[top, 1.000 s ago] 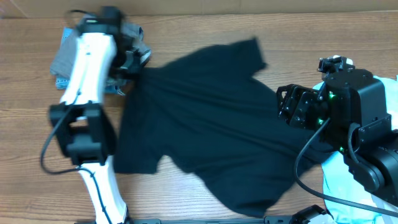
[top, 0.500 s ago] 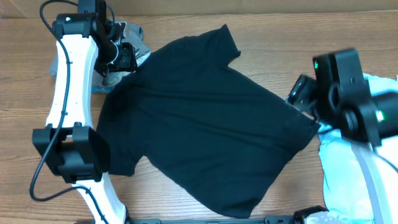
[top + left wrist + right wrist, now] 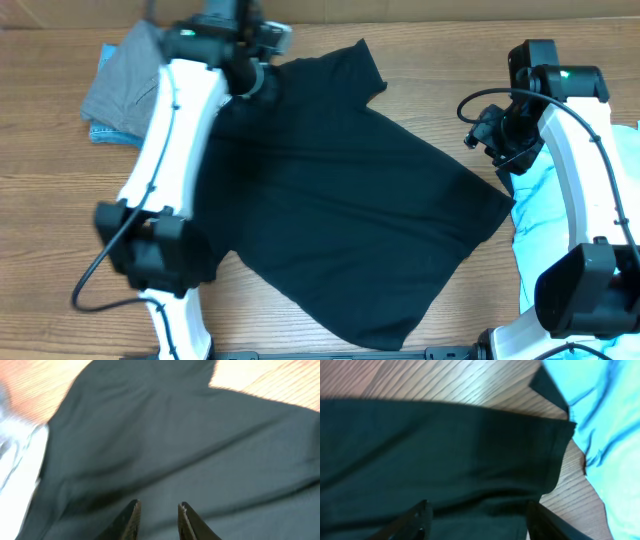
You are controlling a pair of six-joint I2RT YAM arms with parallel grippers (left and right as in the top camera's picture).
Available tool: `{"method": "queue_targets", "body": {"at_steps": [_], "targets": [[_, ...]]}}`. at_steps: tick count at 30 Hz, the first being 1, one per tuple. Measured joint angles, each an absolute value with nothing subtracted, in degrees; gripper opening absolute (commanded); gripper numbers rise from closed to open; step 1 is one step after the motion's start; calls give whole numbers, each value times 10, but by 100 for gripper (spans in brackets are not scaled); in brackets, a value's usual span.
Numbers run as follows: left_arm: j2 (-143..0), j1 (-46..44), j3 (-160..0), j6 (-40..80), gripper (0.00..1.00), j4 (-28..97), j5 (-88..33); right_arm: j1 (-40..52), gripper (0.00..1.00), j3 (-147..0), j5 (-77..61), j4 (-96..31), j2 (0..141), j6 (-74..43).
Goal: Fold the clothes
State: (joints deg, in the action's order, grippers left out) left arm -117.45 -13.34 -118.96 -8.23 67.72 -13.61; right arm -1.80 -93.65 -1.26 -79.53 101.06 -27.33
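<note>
Black T-shirt (image 3: pixel 340 190) is being presented spread flat mid-frame on the table (image 3: pixel 60 200), long axis running upper left to lower right, the left fingers (image 3: pixel 131 515), narrowly apart and empty, being held over its upper-left end, the right fingers (image 3: pixel 415 517), wide apart, over its right edge.

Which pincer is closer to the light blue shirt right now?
Right. The right pincer hangs over the black T-shirt at its edge, just beside the light blue shirt. The left pincer is over the black T-shirt's opposite end.
</note>
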Motion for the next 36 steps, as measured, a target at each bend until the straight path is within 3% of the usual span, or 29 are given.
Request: {"method": "queue_targets", "body": {"at_steps": [7, 15, 22, 27, 32, 36], "targets": [[-1322, -205, -1192, -112, 4, 551, -144, -18, 72, -936, -50, -809, 929, -227], [-1418, -223, -1190, -125, 4, 490, -139, -18, 76, -937, -58, -841, 777, -210], [-1427, -208, -1198, -107, 4, 458, -47, -18, 76, -927, -50, -845, 798, -207], [-1434, -161, -1209, -45, 4, 452, 22, -18, 76, -861, -49, -792, 812, -218], [-1438, -69, -1233, -11, 5, 491, -30, -18, 74, -768, -49, -692, 832, -240], [-1440, -21, -1273, 2, 17, 521, -83, -18, 69, -707, -53, -605, 860, -252]]}}
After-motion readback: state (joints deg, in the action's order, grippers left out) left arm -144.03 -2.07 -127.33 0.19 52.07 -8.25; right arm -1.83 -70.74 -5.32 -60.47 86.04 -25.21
